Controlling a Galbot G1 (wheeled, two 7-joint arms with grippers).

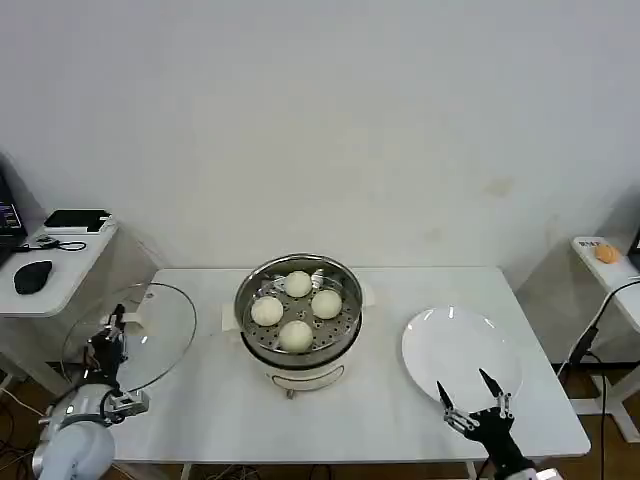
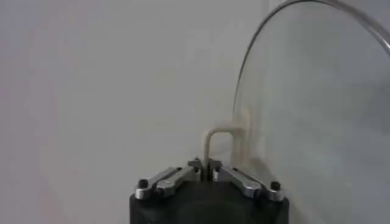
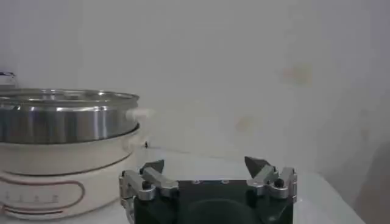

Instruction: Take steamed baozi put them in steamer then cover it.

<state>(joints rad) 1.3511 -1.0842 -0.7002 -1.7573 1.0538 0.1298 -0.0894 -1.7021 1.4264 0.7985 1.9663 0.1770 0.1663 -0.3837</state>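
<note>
A plain white wall [image 1: 320, 120] closes the room behind a white rectangular surface [image 1: 380, 410] seen from the head view. To the robot's left stands a side desk [image 1: 60, 270] carrying a black mouse [image 1: 33, 276] and a flat dark device [image 1: 77, 219]; to its right, a second small table [image 1: 612, 270] holds an orange object [image 1: 607, 253], with cables hanging beside it.

The steamer [image 1: 298, 312] — a shiny steel pot on a white base — sits at the middle of the surface. Its perforated tray holds all four baozi [image 1: 297, 336], set in a diamond and apart from one another. A white plate [image 1: 462, 355] lies to the robot's right of the steamer, well apart from it.

The cover [image 1: 135, 335], clear glass with a metal rim, is held tilted at the surface's left edge, overhanging it, not on the steamer. The left gripper [image 1: 108, 345] holds it by the pale handle [image 2: 220, 141]; in the left wrist view the fingers [image 2: 166, 180] are pinched narrow on that handle, the glass disc rising beyond.

The right gripper [image 1: 472, 399] hovers at the near edge of the plate, fingers [image 3: 150, 178] spread wide and holding nothing; in the right wrist view the steamer wall [image 3: 64, 122] stands off to one side of it.
</note>
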